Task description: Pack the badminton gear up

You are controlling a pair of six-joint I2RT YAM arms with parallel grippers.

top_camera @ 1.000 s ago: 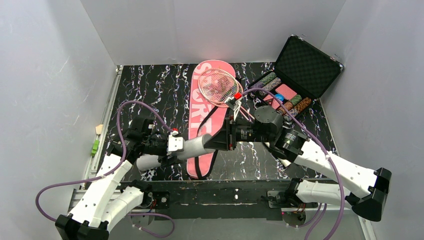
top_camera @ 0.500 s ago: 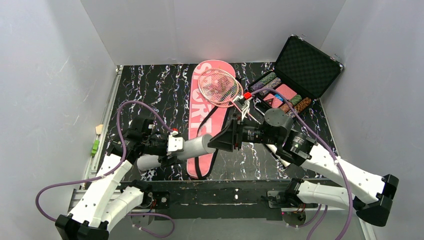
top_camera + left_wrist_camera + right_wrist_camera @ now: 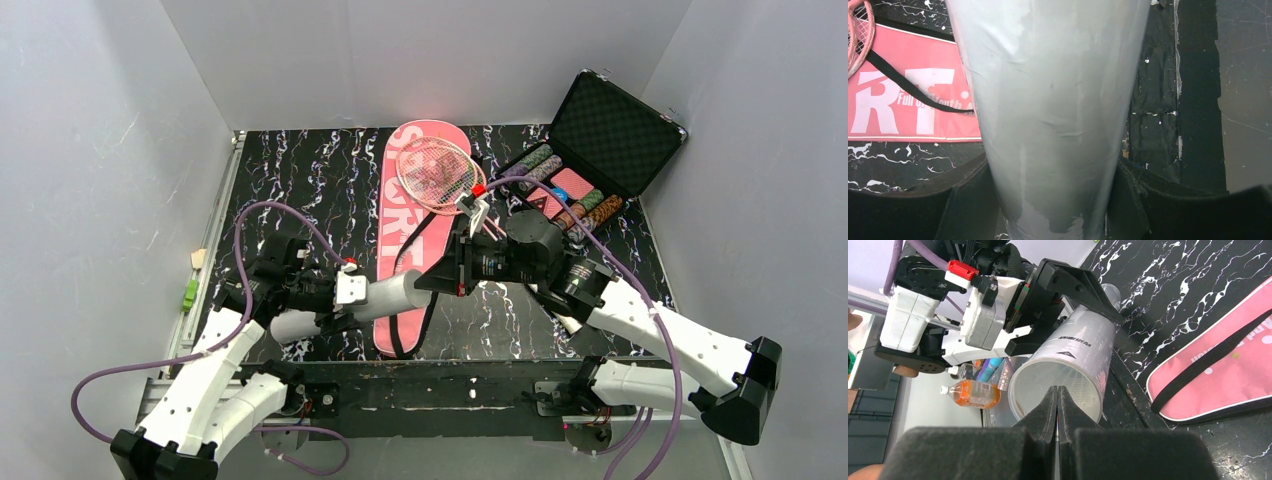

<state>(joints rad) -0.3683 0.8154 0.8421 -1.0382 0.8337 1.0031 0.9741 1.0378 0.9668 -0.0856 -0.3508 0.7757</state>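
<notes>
Black marbled bench suggests packing barely begun: left gripper clamps the white tube near-centre, right gripper, fingers together, sits at its mouth, rackets lying atop the pink bag.

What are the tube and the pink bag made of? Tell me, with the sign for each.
Tube: probably thin, smooth, translucent plastic; its wall glows pale at the open mouth. Bag: likely soft matte fabric; it shows a white piped edge and no shine.
</notes>
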